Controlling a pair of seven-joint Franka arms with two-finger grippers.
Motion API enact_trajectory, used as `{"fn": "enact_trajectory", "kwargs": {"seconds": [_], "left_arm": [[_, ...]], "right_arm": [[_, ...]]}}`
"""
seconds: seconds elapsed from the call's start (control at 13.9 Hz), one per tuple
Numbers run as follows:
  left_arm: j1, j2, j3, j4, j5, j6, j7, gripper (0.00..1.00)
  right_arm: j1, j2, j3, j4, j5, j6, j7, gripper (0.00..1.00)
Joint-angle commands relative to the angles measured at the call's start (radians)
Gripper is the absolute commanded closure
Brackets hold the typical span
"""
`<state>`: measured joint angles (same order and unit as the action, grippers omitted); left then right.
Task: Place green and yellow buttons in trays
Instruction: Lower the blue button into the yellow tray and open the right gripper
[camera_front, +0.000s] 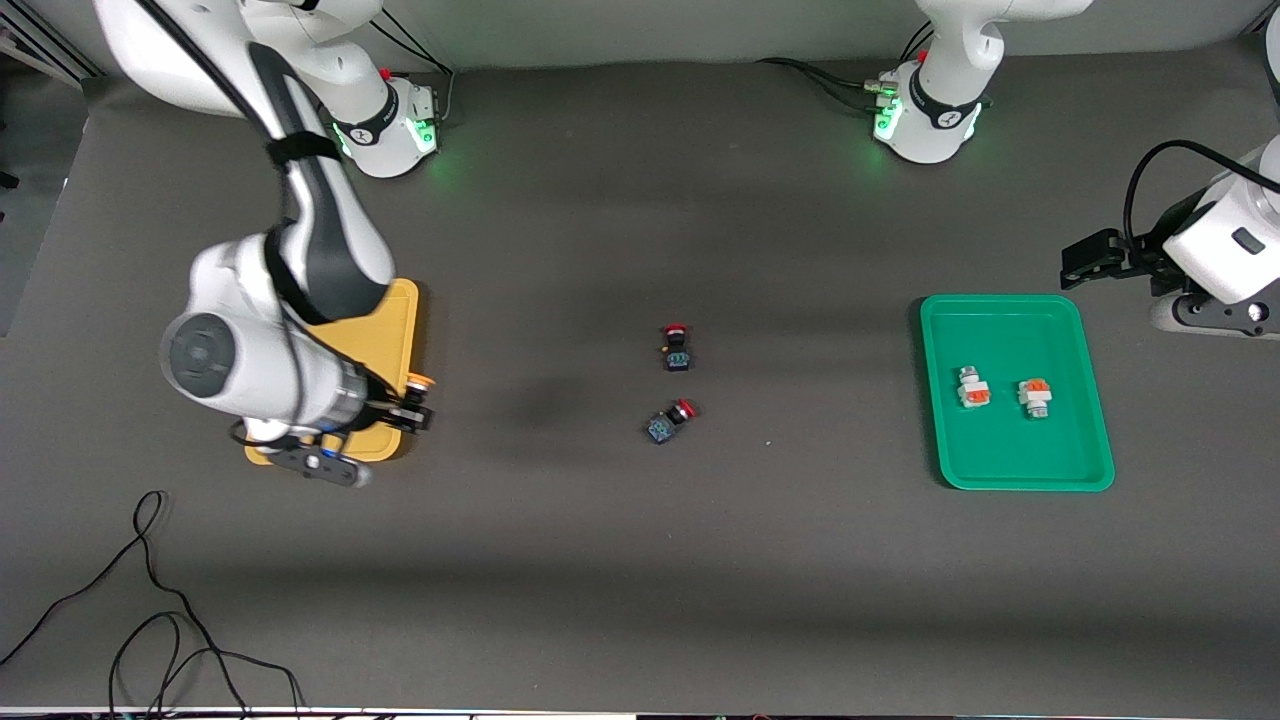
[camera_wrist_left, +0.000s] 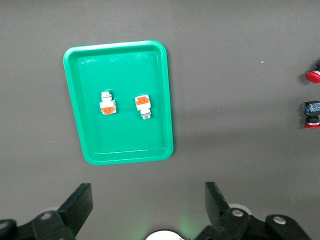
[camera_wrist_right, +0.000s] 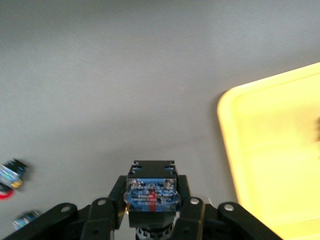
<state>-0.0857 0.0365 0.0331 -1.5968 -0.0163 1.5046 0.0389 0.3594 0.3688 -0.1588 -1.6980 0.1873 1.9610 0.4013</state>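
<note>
Progress shows best in the front view: the green tray (camera_front: 1016, 470) holds both white-bodied buttons (camera_front: 973, 388), lying side by side and apart, so that half looks done. Taking the yellow tray (camera_front: 398, 330) as landmark, the right claw (camera_front: 412, 410) hangs over the tray's edge on the side toward the middle of the surface (camera_front: 640, 560), clamped on a yellow-capped button (camera_front: 419, 381) that is not yet set down. Much of this tray is hidden under the arm, so whether the other yellow button already lies in it cannot be told from here. Two red-capped switches (camera_front: 677, 348) sit well apart from the yellow tray, mid-surface, and are no part of the job. The left claw (camera_front: 1095, 258) waits with nothing in it, beside the green tray's corner, toward the robots' bases. In the left wrist view its fingers (camera_wrist_left: 75, 205) stand wide apart, with the green tray and its two buttons in view past them. In the right wrist view the claw grips the button's black-and-blue body (camera_wrist_right: 151, 192), with the yellow tray's rim (camera_wrist_right: 226, 130) just beside it; a dark shape at the frame's edge inside the tray may be the other button.
</note>
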Motion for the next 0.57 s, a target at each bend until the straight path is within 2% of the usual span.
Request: {"fn": "enact_trajectory", "kwargs": {"seconds": [0.0, 0.29, 0.5], "left_arm": [[0.001, -0.017, 0.002, 0.000, -0.005, -0.021, -0.004, 0.00], [0.000, -0.018, 0.002, 0.000, 0.004, -0.026, -0.004, 0.00], [0.000, -0.023, 0.002, 0.000, 0.004, -0.029, -0.001, 0.00]], "right_arm": [[-0.091, -0.085, 0.016, -0.107, -0.045, 0.016, -0.140, 1.00], [-0.250, -0.087, 0.041, -0.157, -0.057, 0.018, -0.353, 1.00], [-0.284, -0.047, 0.041, -0.196, -0.091, 0.035, -0.420, 1.00]]}}
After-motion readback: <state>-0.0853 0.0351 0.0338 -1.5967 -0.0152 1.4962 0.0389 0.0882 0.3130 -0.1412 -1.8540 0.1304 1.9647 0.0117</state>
